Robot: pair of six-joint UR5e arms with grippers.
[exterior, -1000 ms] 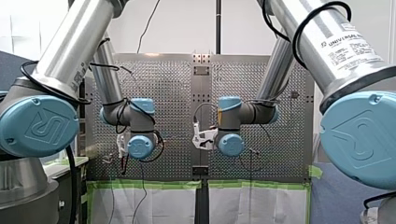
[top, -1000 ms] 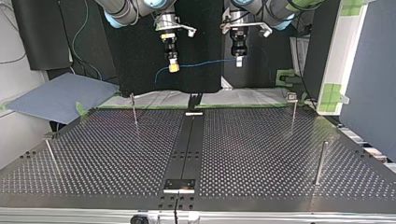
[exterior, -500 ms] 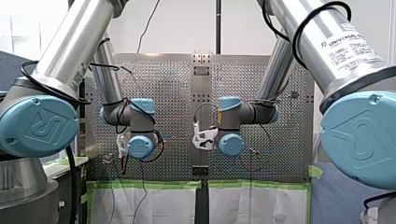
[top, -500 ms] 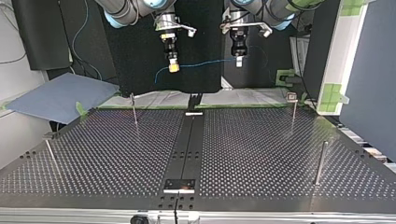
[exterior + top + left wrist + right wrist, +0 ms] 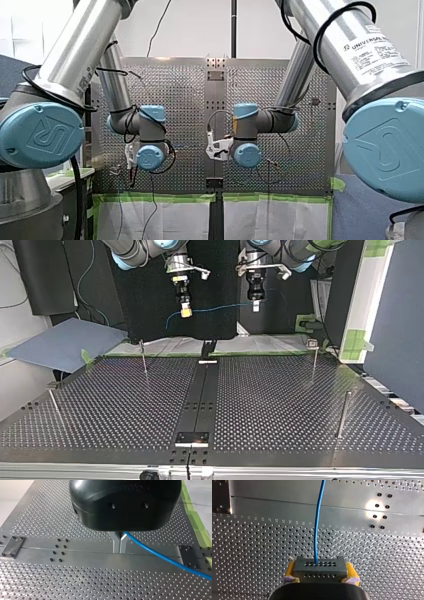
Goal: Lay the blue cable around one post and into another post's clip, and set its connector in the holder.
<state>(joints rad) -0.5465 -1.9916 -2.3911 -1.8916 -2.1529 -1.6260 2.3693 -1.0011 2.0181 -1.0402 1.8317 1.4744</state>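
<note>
Right wrist view is showing you my right tool point(image 5: 320, 576) with its yellow pads clamping the grey connector point(image 5: 319, 566) from both sides. The connector's long side is lying across, from pad to pad, and its face with small holes is looking away from the tool. The blue cable point(image 5: 317, 530) is leaving this face and going almost straight ahead, over the perforated tabletop point(image 5: 257, 542).

In the left wrist view, my left tool point(image 5: 120, 543) is pressing its metal fingers together on the cable, which is running off sideways from them and is being cut by the picture's edge.

In the top view both tools are hanging above the far edge of the tabletop, well apart from the upright posts point(image 5: 343, 414). The cable is stretching nearly level between the tools, and a short loose part is dropping beside my right tool.

In the front view the wrists are hiding both tools, and you are hardly making out the cable there.
</note>
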